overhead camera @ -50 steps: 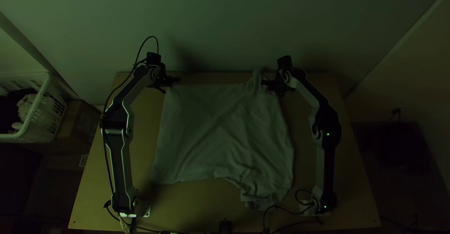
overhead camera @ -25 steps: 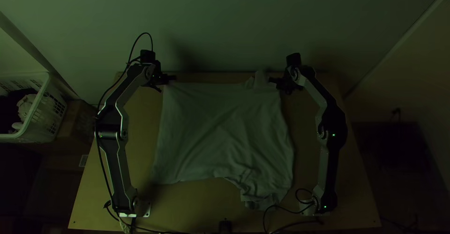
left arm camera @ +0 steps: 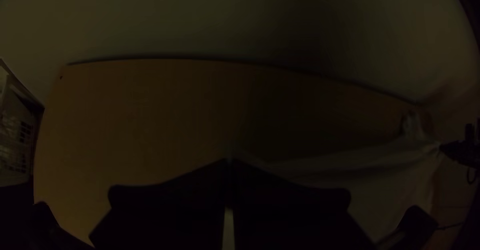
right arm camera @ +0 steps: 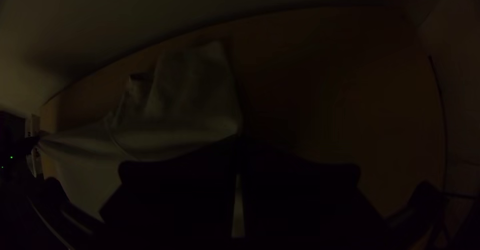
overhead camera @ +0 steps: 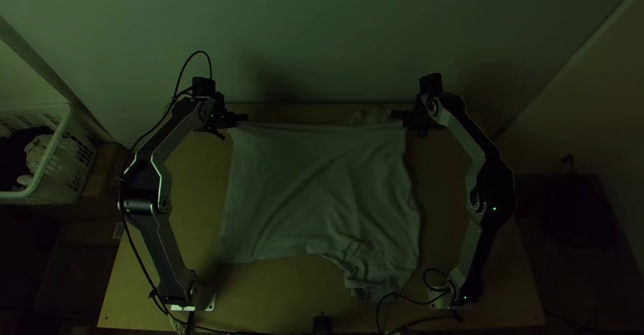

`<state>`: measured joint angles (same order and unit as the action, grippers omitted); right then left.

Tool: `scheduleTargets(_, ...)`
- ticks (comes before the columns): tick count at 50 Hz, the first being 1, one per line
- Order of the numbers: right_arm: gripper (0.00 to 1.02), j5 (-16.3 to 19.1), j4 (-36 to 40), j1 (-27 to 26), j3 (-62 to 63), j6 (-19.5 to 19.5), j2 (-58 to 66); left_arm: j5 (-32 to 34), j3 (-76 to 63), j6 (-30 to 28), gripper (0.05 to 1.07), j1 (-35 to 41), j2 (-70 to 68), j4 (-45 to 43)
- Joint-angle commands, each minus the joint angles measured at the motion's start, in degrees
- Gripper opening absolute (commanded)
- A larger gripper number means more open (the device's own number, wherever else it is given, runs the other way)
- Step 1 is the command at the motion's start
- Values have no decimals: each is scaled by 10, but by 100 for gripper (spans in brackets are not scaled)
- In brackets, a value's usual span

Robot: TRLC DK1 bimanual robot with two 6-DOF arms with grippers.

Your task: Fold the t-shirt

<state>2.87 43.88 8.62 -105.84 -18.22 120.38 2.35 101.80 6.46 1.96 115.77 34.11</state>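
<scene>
Top view: the left gripper (overhead camera: 243, 117) and right gripper (overhead camera: 397, 115), each with fingers closed on cloth, pinch the two ends of the shirt's (overhead camera: 315, 187) far edge, likely to keep it straight for a fold. Pale and thin-looking, it lies spread on the table (overhead camera: 268, 301), taut between the grips, softly creased mid-body, bunched at its near right corner.

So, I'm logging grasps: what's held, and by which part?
The t-shirt, by its far side: left gripper at one end, right gripper at the other.
</scene>
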Motion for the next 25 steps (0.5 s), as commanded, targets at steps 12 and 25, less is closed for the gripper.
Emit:
scheduleTargets(12,2,-9,4,8,105,21,-88,0,-111,8,8,2,-91,-28)
scheduleTargets(25,2,-9,-12,17,195,25,-140,0,-180,17,8,12,-128,-48)
